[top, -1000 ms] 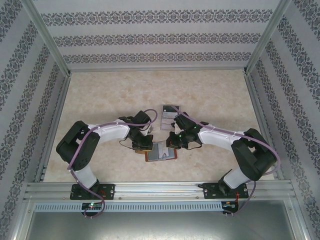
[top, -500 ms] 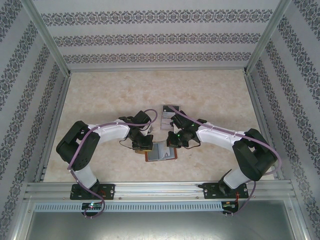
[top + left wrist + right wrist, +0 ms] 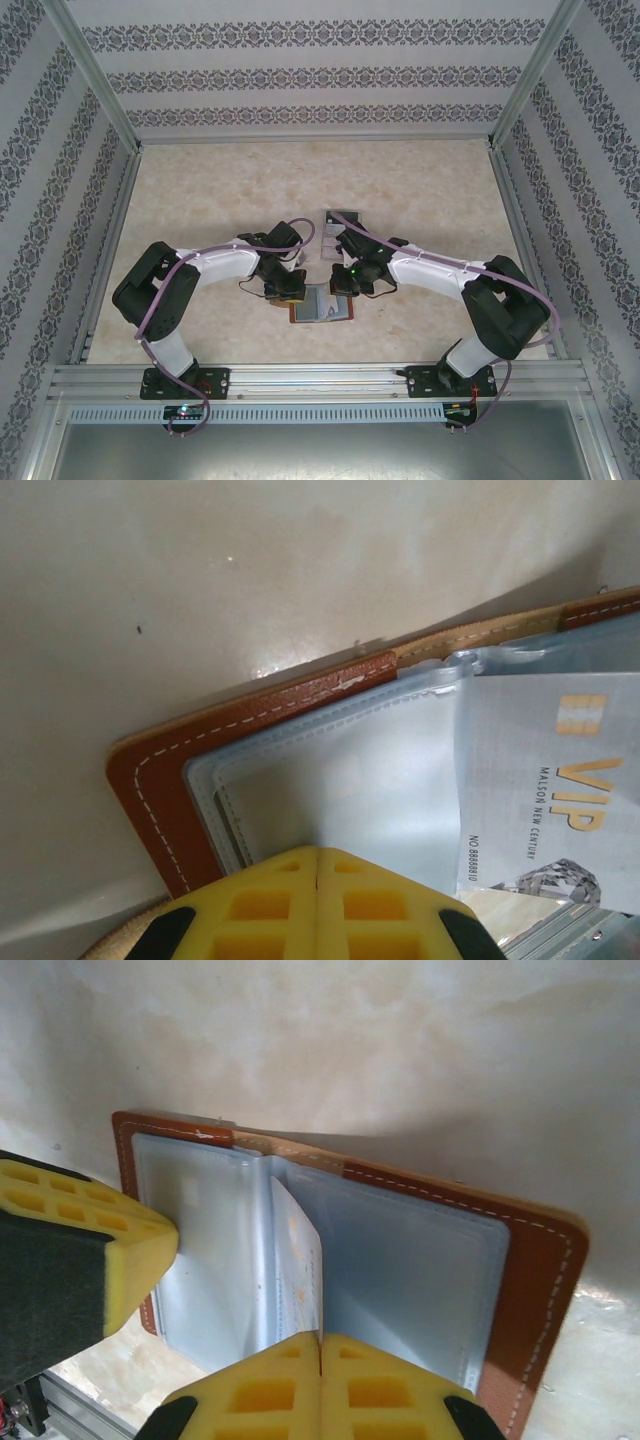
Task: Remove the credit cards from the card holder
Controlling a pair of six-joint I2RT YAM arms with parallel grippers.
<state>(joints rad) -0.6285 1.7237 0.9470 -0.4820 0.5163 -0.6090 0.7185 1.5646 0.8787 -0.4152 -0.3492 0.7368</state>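
1. Top external view: open holder (image 3: 322, 305) flat on the tabletop (image 3: 200, 190), about midway left to right, toward the near edge.
2. Left gripper (image 3: 285, 290) down at the holder's left edge and right gripper (image 3: 345, 290) down at its right edge, both arms bent inward toward it.
3. Farther off, just beyond the right arm, a small dark rectangle (image 3: 343, 217) on the tabletop, too small to make out.
4. Left wrist view: left gripper pressed together, yellow fingers (image 3: 250, 905) flush along one seam with nothing visible between them, tips over a clear pocket (image 3: 330, 790) of the holder.
5. Brown stitched leather border around that pocket, bare tabletop beyond it.
6. Just right of the pocket in this view, a pale VIP card (image 3: 540, 780) with gold lettering, lying in the holder. Cannot tell whether it is under the plastic or on top of it.
7. Right wrist view: right gripper pressed together, tips at the edge of the holder's raised middle leaf.
8. Pale card (image 3: 298, 1260) in that leaf, between two grey-blue pages, its edge running straight into the finger seam. Pinched or merely touched, cannot tell.
9. In the same view, one yellow finger of the left gripper resting on the holder's left page.
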